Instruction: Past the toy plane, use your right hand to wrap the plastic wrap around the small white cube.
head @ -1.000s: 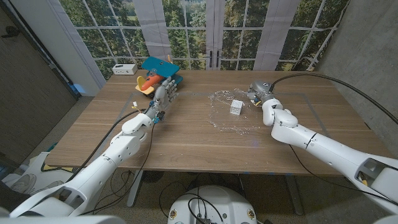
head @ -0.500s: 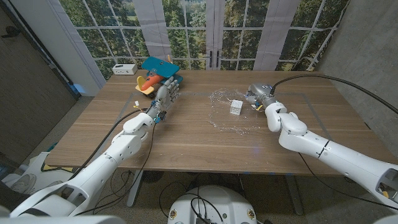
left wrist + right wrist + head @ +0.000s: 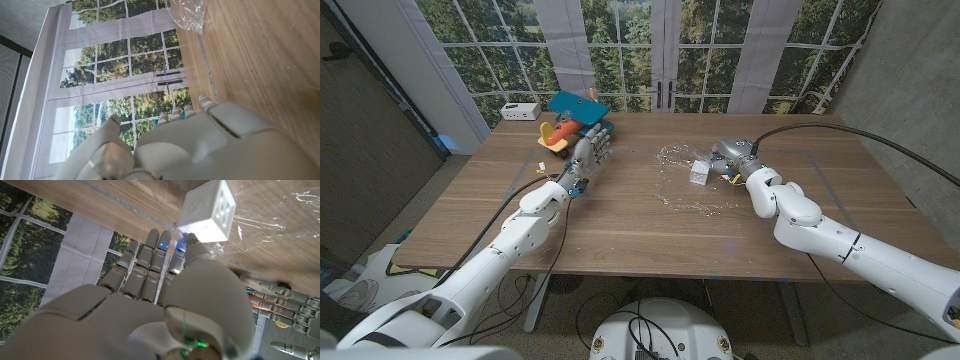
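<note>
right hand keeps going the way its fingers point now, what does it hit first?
Most likely the small white cube. In the right wrist view the right hand has its fingertips right at the cube's base, on the edge of the plastic wrap. Contact itself is unclear.

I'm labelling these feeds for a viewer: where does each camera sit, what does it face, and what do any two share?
Head view: fixed on the robot's head, looking down at the table; both arms, left hand and right hand show.
Left wrist view: behind the left hand, facing the windows.
Right wrist view: behind the right hand, facing the small white cube.
Shared: all three show the plastic wrap; head and right wrist views show the cube.
</note>
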You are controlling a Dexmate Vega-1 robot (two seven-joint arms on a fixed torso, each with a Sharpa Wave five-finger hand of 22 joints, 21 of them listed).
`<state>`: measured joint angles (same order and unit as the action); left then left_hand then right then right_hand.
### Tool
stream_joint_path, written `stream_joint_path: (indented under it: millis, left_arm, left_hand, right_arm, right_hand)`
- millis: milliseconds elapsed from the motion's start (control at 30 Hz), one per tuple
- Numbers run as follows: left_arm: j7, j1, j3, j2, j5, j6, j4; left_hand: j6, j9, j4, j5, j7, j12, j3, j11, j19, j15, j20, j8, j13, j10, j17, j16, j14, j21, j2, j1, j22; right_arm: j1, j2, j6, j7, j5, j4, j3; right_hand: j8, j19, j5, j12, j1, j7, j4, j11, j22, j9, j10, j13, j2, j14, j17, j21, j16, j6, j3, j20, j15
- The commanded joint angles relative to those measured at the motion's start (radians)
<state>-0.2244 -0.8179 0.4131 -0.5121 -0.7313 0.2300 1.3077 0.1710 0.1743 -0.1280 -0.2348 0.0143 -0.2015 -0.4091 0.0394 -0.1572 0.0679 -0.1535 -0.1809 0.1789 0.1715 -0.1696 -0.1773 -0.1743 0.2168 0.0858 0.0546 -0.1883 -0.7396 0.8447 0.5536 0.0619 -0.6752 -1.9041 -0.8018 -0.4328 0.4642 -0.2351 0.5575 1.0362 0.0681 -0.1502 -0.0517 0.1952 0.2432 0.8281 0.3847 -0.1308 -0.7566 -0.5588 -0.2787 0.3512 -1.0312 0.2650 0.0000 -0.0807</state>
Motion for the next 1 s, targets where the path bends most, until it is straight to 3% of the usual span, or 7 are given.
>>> stream_joint_path:
  millis: [33, 300, 400, 733, 833, 933, 1000]
  left_arm:
    - [-0.011, 0.01, 0.006, 0.009, 0.0, -0.006, -0.016]
    - [-0.01, 0.012, 0.006, 0.009, 0.002, -0.006, -0.015]
    - [-0.01, 0.012, 0.005, 0.01, 0.001, -0.006, -0.015]
    - [-0.029, 0.0, -0.008, 0.014, -0.03, -0.007, -0.012]
    - [-0.031, -0.001, -0.009, 0.014, -0.033, -0.006, -0.01]
    - [-0.031, -0.002, -0.009, 0.014, -0.034, -0.006, -0.007]
    - [-0.029, -0.003, -0.009, 0.013, -0.031, -0.005, -0.006]
  left_hand:
    - [0.117, 0.002, -0.001, -0.003, -0.007, 0.004, 0.004, 0.002, -0.001, 0.0, -0.005, -0.003, 0.003, 0.175, -0.003, -0.001, -0.181, -0.004, 0.015, 0.005, -0.004]
    - [0.118, 0.002, -0.001, -0.003, -0.007, 0.004, 0.004, 0.003, 0.0, 0.0, -0.005, -0.003, 0.003, 0.175, -0.003, -0.001, -0.182, -0.003, 0.016, 0.005, -0.004]
    - [0.118, 0.002, -0.001, -0.003, -0.007, 0.004, 0.004, 0.004, 0.0, 0.0, -0.006, -0.003, 0.003, 0.174, -0.002, -0.001, -0.182, -0.003, 0.016, 0.006, -0.004]
    - [0.112, 0.002, 0.0, -0.003, -0.007, 0.003, 0.005, 0.005, 0.002, 0.0, -0.005, -0.005, 0.003, 0.172, -0.002, -0.002, -0.179, -0.002, 0.016, 0.006, -0.004]
    - [0.111, 0.002, 0.001, -0.003, -0.007, 0.003, 0.005, 0.005, 0.004, 0.0, -0.006, -0.005, 0.003, 0.171, -0.002, -0.002, -0.178, -0.002, 0.016, 0.007, -0.004]
    - [0.11, 0.002, 0.001, -0.003, -0.007, 0.002, 0.005, 0.003, 0.005, 0.0, -0.005, -0.005, 0.003, 0.17, -0.002, -0.002, -0.178, -0.002, 0.016, 0.007, -0.004]
    - [0.11, 0.002, 0.001, -0.003, -0.007, 0.002, 0.005, 0.004, 0.004, 0.0, -0.005, -0.005, 0.003, 0.171, -0.002, -0.003, -0.177, -0.002, 0.016, 0.007, -0.004]
  right_arm:
    - [-0.1, 0.011, -0.057, 0.06, 0.01, -0.067, 0.104]
    - [-0.077, 0.033, -0.078, -0.068, 0.011, -0.095, 0.097]
    - [-0.051, 0.036, -0.079, -0.141, -0.026, -0.095, 0.067]
    - [-0.004, 0.017, -0.081, -0.293, -0.17, -0.071, -0.002]
    - [0.01, 0.008, -0.075, -0.35, -0.201, -0.065, -0.014]
    - [0.021, -0.007, -0.062, -0.419, -0.191, -0.058, -0.011]
    - [0.032, -0.016, -0.047, -0.464, -0.198, -0.052, -0.016]
  right_hand:
    - [-0.002, 0.002, 0.006, -0.006, 0.019, -0.01, -0.003, 0.005, 0.003, 0.001, -0.007, -0.002, -0.001, 0.005, -0.007, -0.005, -0.002, -0.007, -0.001, 0.001, -0.134]
    - [-0.003, 0.007, 0.007, -0.023, 0.026, -0.012, -0.004, 0.0, 0.003, -0.004, -0.033, -0.012, 0.003, 0.017, -0.004, -0.008, -0.014, -0.016, -0.001, 0.003, -0.132]
    - [-0.002, 0.006, 0.007, -0.063, 0.027, -0.013, 0.001, -0.023, 0.003, -0.01, -0.093, -0.027, 0.006, 0.037, 0.007, -0.01, -0.033, -0.019, -0.002, 0.006, -0.128]
    - [0.009, 0.009, 0.005, -0.116, 0.037, -0.01, -0.001, -0.024, 0.002, -0.017, -0.16, -0.046, 0.008, 0.056, 0.034, -0.012, -0.06, 0.006, 0.004, 0.014, -0.128]
    - [0.027, 0.008, 0.005, -0.136, 0.035, 0.002, 0.002, -0.02, 0.002, -0.02, -0.181, -0.054, 0.01, 0.071, 0.042, -0.012, -0.072, 0.049, 0.006, 0.018, -0.122]
    - [0.074, -0.011, 0.002, -0.187, -0.018, 0.015, 0.02, -0.01, 0.0, -0.03, -0.231, -0.076, 0.055, 0.101, 0.065, -0.004, -0.098, 0.147, -0.022, 0.041, -0.104]
    - [0.12, -0.035, -0.01, -0.226, -0.07, 0.025, 0.038, 0.0, -0.001, -0.039, -0.275, -0.089, 0.082, 0.152, 0.08, 0.008, -0.125, 0.23, -0.045, 0.062, -0.091]
